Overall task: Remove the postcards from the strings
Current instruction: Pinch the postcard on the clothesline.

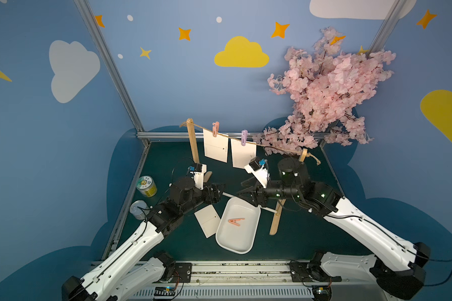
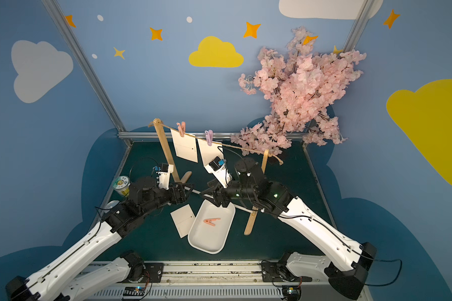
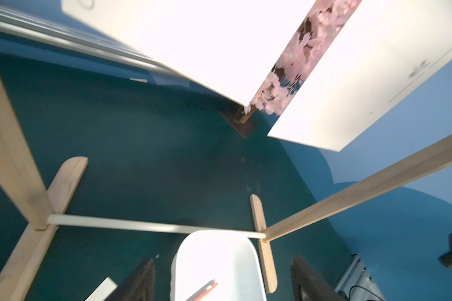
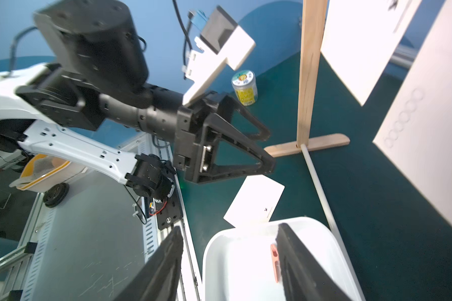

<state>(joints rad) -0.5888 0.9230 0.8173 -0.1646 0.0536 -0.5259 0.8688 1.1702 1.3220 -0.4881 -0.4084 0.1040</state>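
Note:
Two postcards [image 1: 215,146] [image 1: 243,154] hang from the string [image 1: 272,147], one under a pink peg [image 1: 215,129], its neighbour under a purple peg [image 1: 244,137]. A third postcard [image 1: 207,220] lies flat on the mat beside the white tray [image 1: 255,221], which holds an orange peg [image 1: 236,221]. My left gripper [image 1: 221,193] is open and empty, above the tray's far end [image 3: 243,250]. My right gripper [image 1: 240,189] faces it, also open, over the tray [image 4: 324,230] and the orange peg [image 4: 274,260]. Both grippers hang below the cards and touch neither.
The string runs between two wooden uprights [image 1: 193,146] [image 1: 302,155] joined low down by a white crossbar rod [image 1: 268,209]. A yellow-labelled jar [image 1: 146,186] and a metal tin [image 1: 138,209] stand at the left edge. A pink blossom tree [image 1: 329,86] fills the back right.

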